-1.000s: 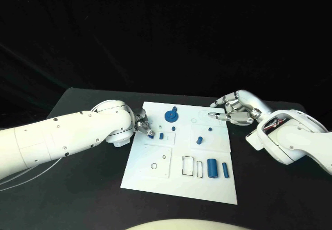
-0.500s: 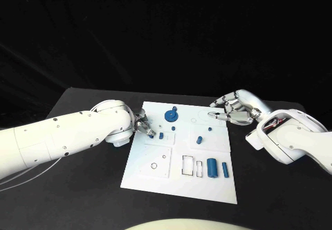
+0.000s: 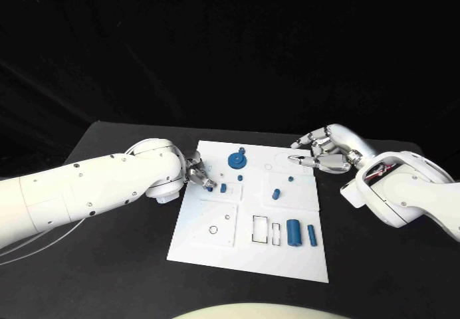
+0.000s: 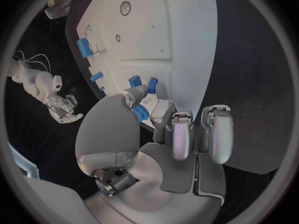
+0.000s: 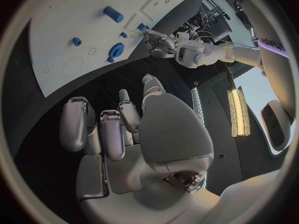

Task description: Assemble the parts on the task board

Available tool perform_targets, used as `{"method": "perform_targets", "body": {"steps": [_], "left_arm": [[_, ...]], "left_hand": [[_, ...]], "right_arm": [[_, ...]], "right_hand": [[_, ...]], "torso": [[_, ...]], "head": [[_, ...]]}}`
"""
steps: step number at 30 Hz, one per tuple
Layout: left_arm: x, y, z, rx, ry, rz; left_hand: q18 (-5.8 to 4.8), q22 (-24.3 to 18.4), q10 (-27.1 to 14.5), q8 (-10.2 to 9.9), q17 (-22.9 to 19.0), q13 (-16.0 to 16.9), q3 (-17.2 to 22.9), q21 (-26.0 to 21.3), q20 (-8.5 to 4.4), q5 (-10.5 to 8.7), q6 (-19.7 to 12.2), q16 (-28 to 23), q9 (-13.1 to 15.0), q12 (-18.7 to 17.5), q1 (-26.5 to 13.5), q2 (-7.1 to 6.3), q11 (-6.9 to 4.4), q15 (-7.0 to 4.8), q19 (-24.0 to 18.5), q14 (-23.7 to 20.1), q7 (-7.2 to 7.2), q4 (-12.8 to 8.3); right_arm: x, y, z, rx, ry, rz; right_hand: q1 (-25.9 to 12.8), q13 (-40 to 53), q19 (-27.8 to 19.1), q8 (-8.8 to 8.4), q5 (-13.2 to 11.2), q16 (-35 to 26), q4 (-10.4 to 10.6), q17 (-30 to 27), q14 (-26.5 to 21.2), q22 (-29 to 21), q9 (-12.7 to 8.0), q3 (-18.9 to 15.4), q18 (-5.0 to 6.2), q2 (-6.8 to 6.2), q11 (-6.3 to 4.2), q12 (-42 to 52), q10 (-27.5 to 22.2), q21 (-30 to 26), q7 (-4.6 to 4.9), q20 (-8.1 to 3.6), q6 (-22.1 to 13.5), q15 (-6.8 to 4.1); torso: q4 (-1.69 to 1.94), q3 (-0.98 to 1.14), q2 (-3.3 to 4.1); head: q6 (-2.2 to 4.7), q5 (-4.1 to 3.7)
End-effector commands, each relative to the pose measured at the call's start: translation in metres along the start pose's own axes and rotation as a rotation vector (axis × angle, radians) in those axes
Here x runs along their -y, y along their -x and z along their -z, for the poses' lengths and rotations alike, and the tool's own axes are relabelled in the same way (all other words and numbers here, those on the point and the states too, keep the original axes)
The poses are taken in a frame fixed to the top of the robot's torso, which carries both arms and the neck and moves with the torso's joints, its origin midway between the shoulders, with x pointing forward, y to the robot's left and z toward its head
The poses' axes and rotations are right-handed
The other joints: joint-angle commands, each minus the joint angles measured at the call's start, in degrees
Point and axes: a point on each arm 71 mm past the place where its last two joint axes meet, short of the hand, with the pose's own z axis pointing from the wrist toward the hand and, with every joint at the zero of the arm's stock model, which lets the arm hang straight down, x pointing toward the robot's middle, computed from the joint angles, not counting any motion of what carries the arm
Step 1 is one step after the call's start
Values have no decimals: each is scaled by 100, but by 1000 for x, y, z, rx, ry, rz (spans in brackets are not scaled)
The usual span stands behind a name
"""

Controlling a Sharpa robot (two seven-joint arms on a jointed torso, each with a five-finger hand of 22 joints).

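Observation:
The white task board [image 3: 223, 234] lies in the middle of the table. My left hand [image 3: 199, 174] is at the board's left edge, thumb and one finger reaching to two small blue parts [image 3: 209, 189] [image 3: 223, 188]. In the left wrist view the fingertips [image 4: 157, 95] lie against these parts [image 4: 152, 84]; whether one is gripped I cannot tell. A blue gear [image 3: 236, 160] stands just beyond them. My right hand [image 3: 321, 151] hovers at the board's far right corner, fingers curled in, holding nothing.
Two blue cylinders [image 3: 293, 232] [image 3: 312, 234] lie near the board's front right, beside rectangular slots [image 3: 260, 228]. A blue peg [image 3: 276, 195] and two tiny blue parts [image 3: 290, 178] [image 3: 240, 177] are mid-board. Black table [image 3: 115, 266] surrounds the board.

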Motion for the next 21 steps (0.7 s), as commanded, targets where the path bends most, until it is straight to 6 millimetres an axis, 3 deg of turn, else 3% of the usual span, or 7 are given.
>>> {"method": "perform_targets", "body": {"steps": [1, 10, 21], "left_arm": [[-1, -3, 0, -22, 29, -6], [-3, -2, -1, -15, 34, -1], [-3, -1, 0, -3, 33, 8]], "left_hand": [[-89, 1217, 21, 23, 1509, 7, -193, 38, -35, -16, 15, 30, -17, 28, -12, 56, -9, -38, 353, 602, 26, 66], [-91, 1224, 18, 60, 1509, -2, -918, 40, -41, -8, 27, 30, -37, 36, 38, 168, -7, -30, 359, 602, 31, 354], [-89, 1221, 13, 67, 1509, -5, -1443, 35, -43, 0, 26, 30, -71, 46, 57, 320, 0, -28, 355, 602, 39, 403]], "right_arm": [[-1, -1, 0, -8, 12, 8], [-1, -1, 0, -8, 12, 8], [-1, -1, 0, -8, 12, 8]], "right_hand": [[-49, -12, -14, 21, 36, -25, -4, 499, 354, 406, -8, -42, 115, 22, -30, -30, -5, -49, -21, -21, 0, -47], [-57, -24, -40, 21, 34, -39, -2, 476, 348, 378, -8, -48, 125, 21, -29, -40, -16, -95, -20, -21, -2, -47], [-61, -29, -59, 22, 34, -62, -1, 435, 338, 358, -9, -51, 133, 20, -29, -44, -20, -129, -20, -21, -4, -46]], "torso": [[0, -1, 0], [2, -2, 2], [-1, -6, -1]], "head": [[6, 6], [9, 1], [5, 2]]}}
